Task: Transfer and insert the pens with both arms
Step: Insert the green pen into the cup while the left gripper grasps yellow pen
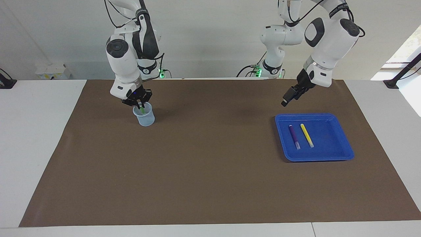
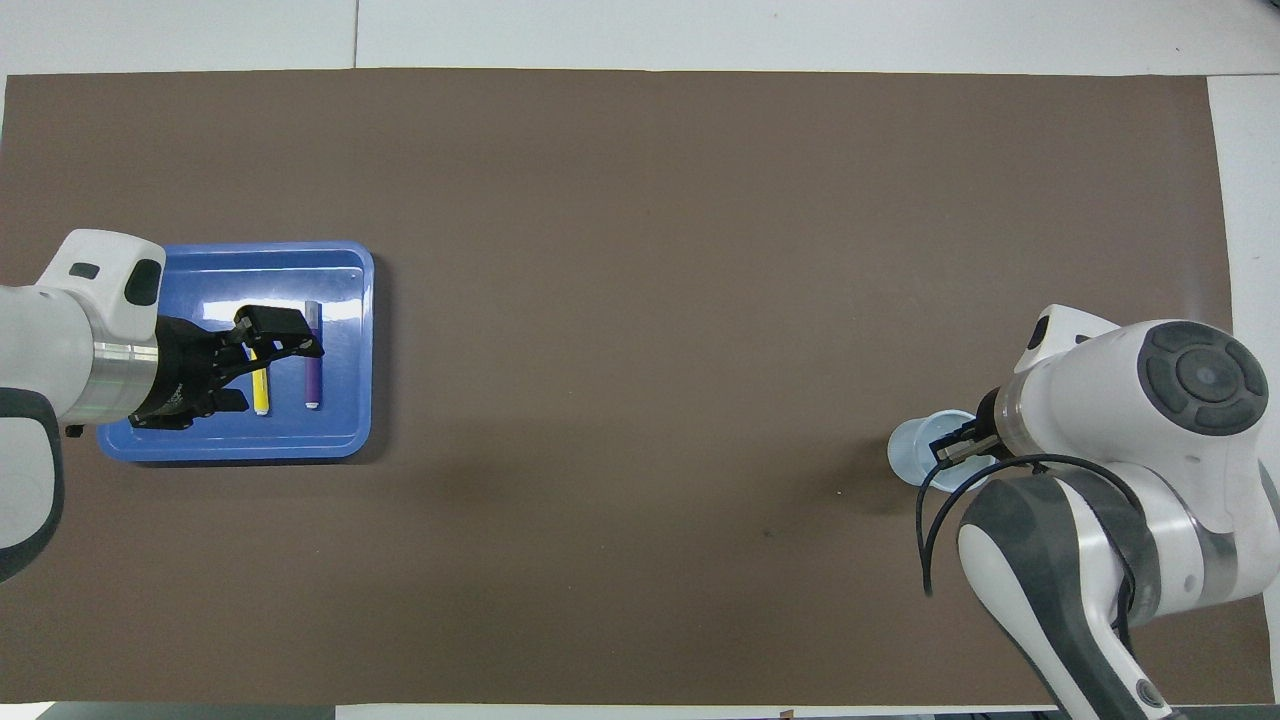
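My right gripper [image 1: 139, 104] is shut on the green pen [image 1: 142, 110], whose lower end is down inside the pale translucent cup [image 1: 144, 116]. In the overhead view the right gripper [image 2: 955, 448] covers part of the cup [image 2: 912, 450] and hides the green pen. The purple pen [image 1: 294, 136] and the yellow pen [image 1: 306, 135] lie side by side in the blue tray [image 1: 315, 115]. My left gripper [image 1: 285, 101] hangs open in the air over the tray. From above, the left gripper [image 2: 272, 375] covers part of the yellow pen [image 2: 261, 395], beside the purple pen [image 2: 312, 362].
A brown mat [image 1: 210, 171] covers most of the white table. The blue tray [image 2: 340, 270] sits toward the left arm's end and the cup toward the right arm's end. A black cable [image 2: 935, 530] loops off the right wrist.
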Controlling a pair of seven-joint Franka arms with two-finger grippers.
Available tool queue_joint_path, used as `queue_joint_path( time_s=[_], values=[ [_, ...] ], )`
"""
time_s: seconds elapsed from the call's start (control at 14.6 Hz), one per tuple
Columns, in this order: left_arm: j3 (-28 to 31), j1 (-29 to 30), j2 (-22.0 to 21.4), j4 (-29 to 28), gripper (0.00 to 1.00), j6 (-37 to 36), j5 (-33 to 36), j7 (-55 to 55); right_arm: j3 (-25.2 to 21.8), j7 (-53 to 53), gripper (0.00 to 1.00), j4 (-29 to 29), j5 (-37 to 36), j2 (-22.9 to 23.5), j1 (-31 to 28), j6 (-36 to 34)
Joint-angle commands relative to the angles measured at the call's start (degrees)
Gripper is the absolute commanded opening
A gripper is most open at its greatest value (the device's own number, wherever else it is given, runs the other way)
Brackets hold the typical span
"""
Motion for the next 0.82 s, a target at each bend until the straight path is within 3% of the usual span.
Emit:
queue_joint_path(
  time_s=[0.0, 0.27, 0.34, 0.41, 0.55, 0.75],
  values=[
    [-0.55, 2.65, 3.18, -0.20, 1.00, 2.30, 6.12, 12.25, 0.49, -1.24, 0.17, -3.02, -1.00, -1.07, -1.48, 3.25],
    [-0.64, 6.34, 8.54, -0.55, 1.00, 8.79, 9.22, 18.18, 0.49, -1.16, 0.43, -2.85, -1.00, -0.99, -1.57, 2.91],
    [-0.64, 6.95, 10.12, -1.16, 1.00, 10.46, 9.22, 19.66, 0.49, -1.15, 0.61, -2.50, -1.00, -0.90, -1.57, 2.47],
    [-0.55, 7.57, 11.79, -1.86, 1.00, 12.66, 9.31, 22.29, 0.49, -1.24, 0.70, -1.89, -1.00, -0.99, -1.57, 2.29],
    [-0.55, 8.36, 14.43, -2.04, 1.00, 16.09, 9.48, 23.72, 0.49, -1.24, 0.79, 1.44, -0.83, -1.34, -1.39, -0.59],
    [-0.55, 7.75, 18.12, -1.78, 1.00, 19.87, 13.33, 24.16, 0.58, -1.24, 0.83, 8.55, 0.84, -1.34, -0.86, -6.04]
  ],
)
